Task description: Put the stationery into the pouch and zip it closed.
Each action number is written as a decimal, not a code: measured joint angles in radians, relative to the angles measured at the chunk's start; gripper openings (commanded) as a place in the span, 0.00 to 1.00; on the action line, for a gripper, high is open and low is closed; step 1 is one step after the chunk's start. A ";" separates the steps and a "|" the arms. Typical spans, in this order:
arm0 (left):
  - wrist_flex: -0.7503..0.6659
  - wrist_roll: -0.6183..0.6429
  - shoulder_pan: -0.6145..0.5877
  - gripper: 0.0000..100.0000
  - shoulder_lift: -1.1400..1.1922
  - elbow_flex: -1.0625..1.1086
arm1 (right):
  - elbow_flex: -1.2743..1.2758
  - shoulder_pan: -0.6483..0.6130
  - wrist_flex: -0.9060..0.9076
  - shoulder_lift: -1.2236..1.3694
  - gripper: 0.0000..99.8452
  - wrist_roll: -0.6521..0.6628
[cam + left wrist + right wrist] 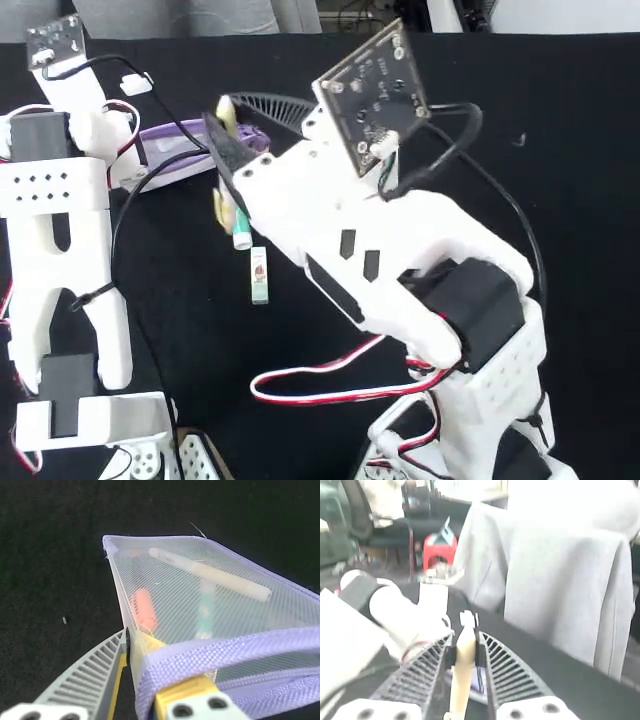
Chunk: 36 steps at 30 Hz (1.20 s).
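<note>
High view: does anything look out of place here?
Yes: a marker and a small green-and-white item lie loose on the table, outside the pouch that the left gripper holds. The right gripper clamps a cream pen, not yet in.

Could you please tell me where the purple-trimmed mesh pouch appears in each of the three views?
High view: the purple-trimmed clear mesh pouch lies at the upper left.
Left wrist view: it spans the centre and right, its purple edge pinched in the jaws of the left gripper.
Right wrist view: perhaps the small purple patch behind the cream pen held in the right gripper.
Shared landmark: the black tabletop.
</note>
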 measured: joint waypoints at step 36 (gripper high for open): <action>0.028 0.002 0.060 0.03 0.000 0.000 | 1.209 -0.002 -1.269 -0.586 0.01 0.244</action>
